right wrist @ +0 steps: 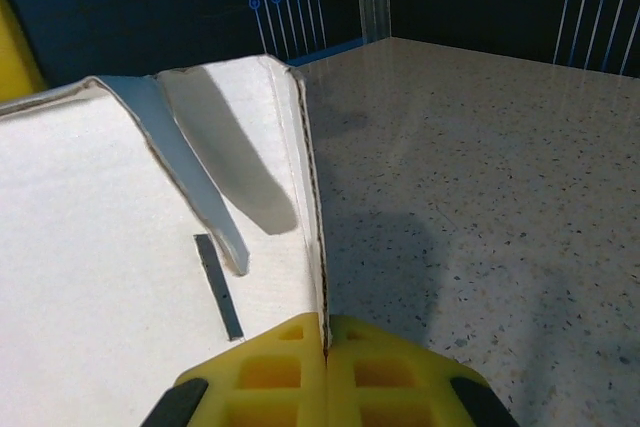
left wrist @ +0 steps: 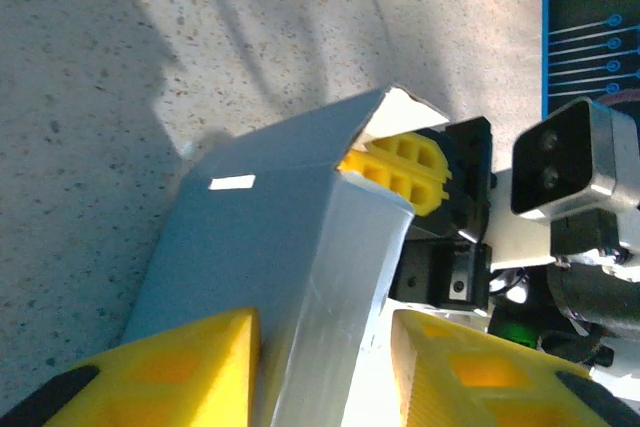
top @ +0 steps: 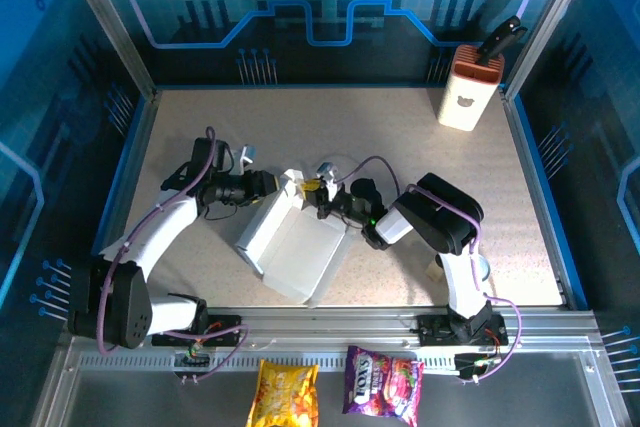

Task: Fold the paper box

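Speckled table inside blue walls, with the paper box half raised between the two tools.

Right tool is pinched closed on the thin top edge of a raised flap, and the crease runs straight in between its pads. Beyond it and to its right the table lies bare up to the side rail. Left tool meets it from the opposite side at the same far corner of the box. Its yellow fingers stand apart with a folded wall between them; whether they press it I cannot tell. The rest of the box spreads low on the near side of both tools. Well beyond the right tool, in the far right corner, stands a white-and-orange container, with open surface between.
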